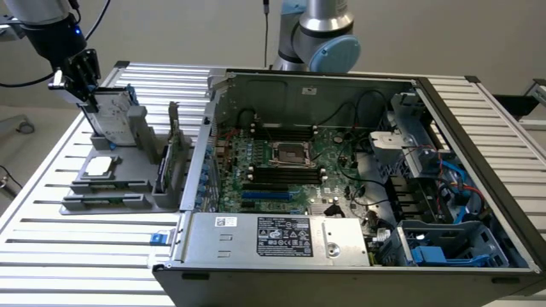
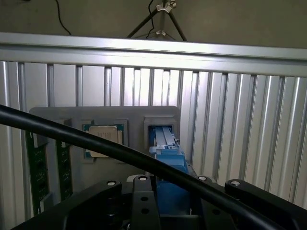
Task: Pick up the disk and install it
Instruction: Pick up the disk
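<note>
Disk stands on end in a slot of the grey holder near the table edge, at the exterior view's left, leaning a little. My claw is set narrow and closed on its upper end. In the wrist view the black fingers press against either side of the blue carrier frame, and the lower end of the disk still reaches down into the slot.

Just beside that slot, a small square chip lies flat in its own recess of the holder, and two green memory sticks lie in grooves further along. An upright card stands between the disk and the open computer case. The blue drive cage sits in the case's near right corner, well apart from my claw. A black cable crosses the wrist view in front of the holder.
</note>
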`<state>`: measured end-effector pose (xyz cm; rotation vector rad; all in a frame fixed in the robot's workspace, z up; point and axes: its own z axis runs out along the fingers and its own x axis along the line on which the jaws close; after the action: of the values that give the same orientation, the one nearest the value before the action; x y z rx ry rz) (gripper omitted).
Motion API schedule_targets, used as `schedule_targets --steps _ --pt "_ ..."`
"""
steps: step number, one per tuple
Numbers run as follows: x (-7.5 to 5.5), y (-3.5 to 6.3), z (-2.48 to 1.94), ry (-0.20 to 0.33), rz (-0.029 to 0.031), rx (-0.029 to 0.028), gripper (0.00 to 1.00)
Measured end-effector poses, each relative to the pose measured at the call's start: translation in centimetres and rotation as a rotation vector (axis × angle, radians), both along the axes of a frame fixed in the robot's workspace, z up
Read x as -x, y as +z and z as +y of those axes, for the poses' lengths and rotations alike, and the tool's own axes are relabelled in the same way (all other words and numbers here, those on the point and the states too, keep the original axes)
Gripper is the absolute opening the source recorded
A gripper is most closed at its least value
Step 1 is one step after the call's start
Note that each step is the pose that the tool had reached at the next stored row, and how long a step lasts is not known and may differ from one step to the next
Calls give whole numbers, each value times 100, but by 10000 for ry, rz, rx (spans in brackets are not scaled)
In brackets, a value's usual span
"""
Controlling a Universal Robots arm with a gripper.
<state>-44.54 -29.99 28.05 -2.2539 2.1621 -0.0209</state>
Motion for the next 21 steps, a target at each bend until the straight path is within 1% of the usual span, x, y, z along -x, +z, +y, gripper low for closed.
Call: schedule_targets --steps 17,19,20,21 --pt "0 0 0 0 0 0 33" --pt "-1 13 0 0 -7 2 33" --pt "-1 35 1 0 -10 5 33" --pt "0 78 1 0 -2 9 33"
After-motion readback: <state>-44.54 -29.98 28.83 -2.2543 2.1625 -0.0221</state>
